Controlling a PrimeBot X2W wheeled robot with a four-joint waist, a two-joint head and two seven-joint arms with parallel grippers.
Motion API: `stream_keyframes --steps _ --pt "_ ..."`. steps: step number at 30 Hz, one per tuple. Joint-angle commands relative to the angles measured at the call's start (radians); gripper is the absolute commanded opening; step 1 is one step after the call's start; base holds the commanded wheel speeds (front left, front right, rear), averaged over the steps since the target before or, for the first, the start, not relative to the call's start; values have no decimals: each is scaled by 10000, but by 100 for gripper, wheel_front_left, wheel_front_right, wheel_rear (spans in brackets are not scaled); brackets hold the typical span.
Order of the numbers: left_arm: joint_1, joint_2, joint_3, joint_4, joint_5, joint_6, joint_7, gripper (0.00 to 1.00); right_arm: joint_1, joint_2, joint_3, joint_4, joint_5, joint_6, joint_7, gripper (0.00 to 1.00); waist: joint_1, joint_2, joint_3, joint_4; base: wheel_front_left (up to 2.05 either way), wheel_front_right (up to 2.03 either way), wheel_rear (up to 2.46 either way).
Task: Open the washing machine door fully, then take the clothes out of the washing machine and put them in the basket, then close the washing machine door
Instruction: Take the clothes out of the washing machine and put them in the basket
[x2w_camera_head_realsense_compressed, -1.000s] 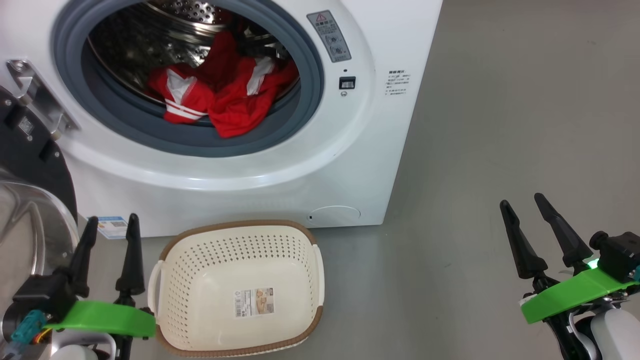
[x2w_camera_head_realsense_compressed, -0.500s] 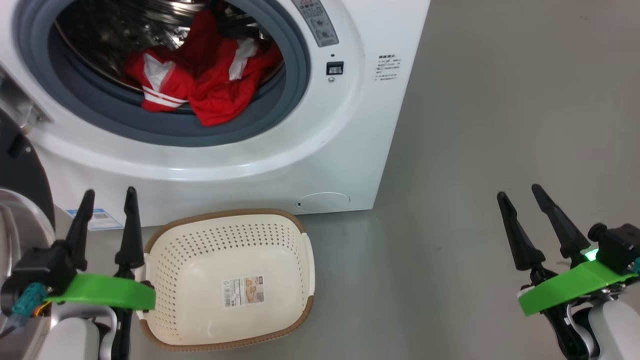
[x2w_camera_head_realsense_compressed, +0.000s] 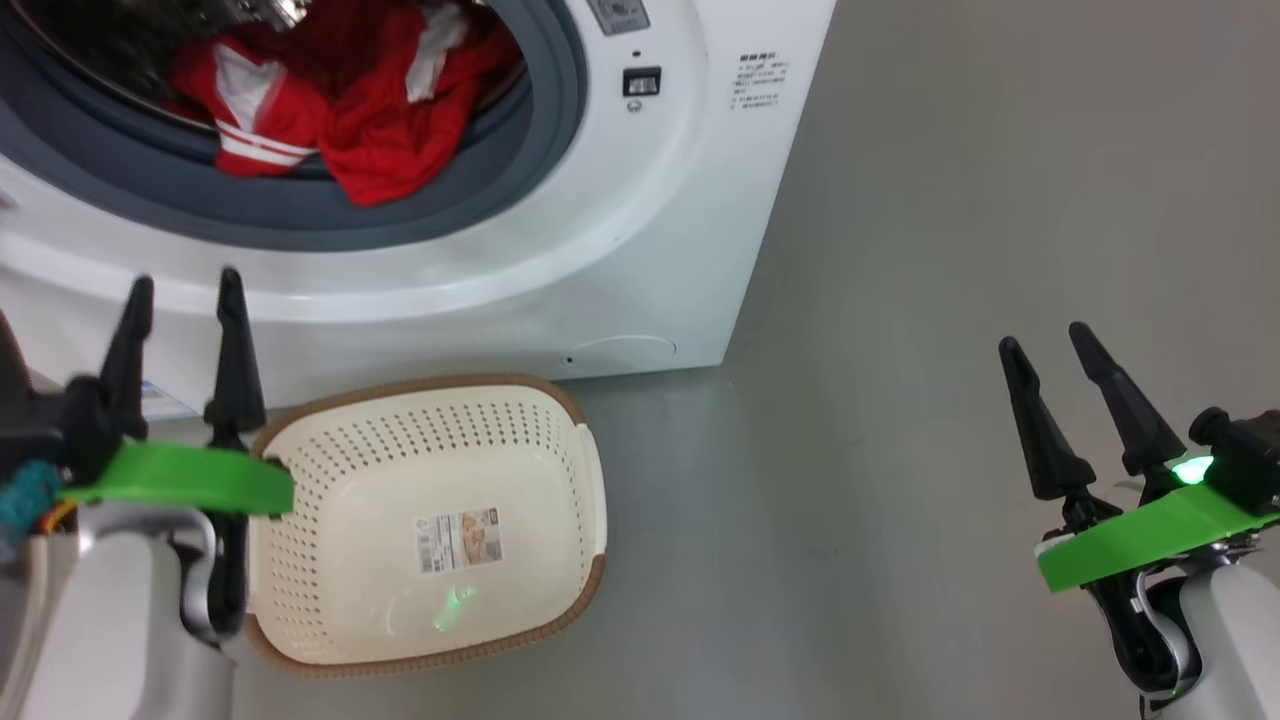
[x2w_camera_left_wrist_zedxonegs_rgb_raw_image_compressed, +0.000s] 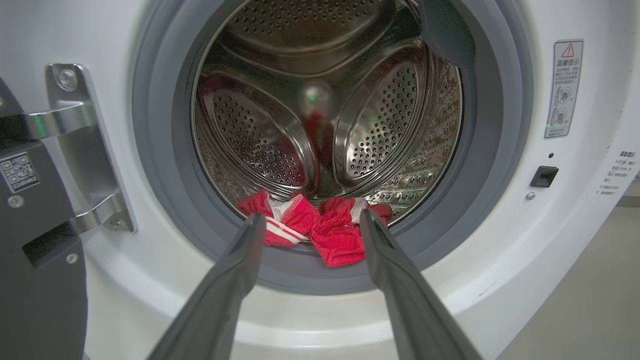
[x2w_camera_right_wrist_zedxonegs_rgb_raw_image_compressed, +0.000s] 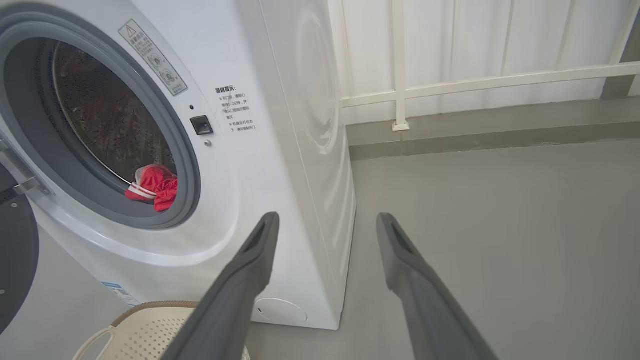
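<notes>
A: Where were the clothes (x2w_camera_left_wrist_zedxonegs_rgb_raw_image_compressed: 340, 240)?
B: Heaped low in the mouth of the washing machine (x2w_camera_head_realsense_compressed: 640, 220), spread crosswise, one corner draped over its gasket. Basket (x2w_camera_head_realsense_compressed: 420, 385) on the floor just in front of the machine, nothing in it.
A: Jaws?
B: Left gripper (x2w_camera_left_wrist_zedxonegs_rgb_raw_image_compressed: 311, 215): jaws spread wide, holding nothing, aimed straight at the heap. Looked the nearer arm. Right gripper (x2w_camera_head_realsense_compressed: 1043, 338): jaws wide and bare too, well off past the machine's right corner.
</notes>
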Motion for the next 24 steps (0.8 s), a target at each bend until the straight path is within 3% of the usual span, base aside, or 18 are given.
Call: stream_keyframes --steps 1,24 --pt "-587 386 338 -84 -19 99 24 100 -180 -94 102 -295 32 16 -118 100 0 0 381 -81 0 0 0" --pt "-4824 738 -104 2894 56 61 291 100 -1091 280 76 -601 -84 16 -118 100 0 0 2382 -737 0 0 0"
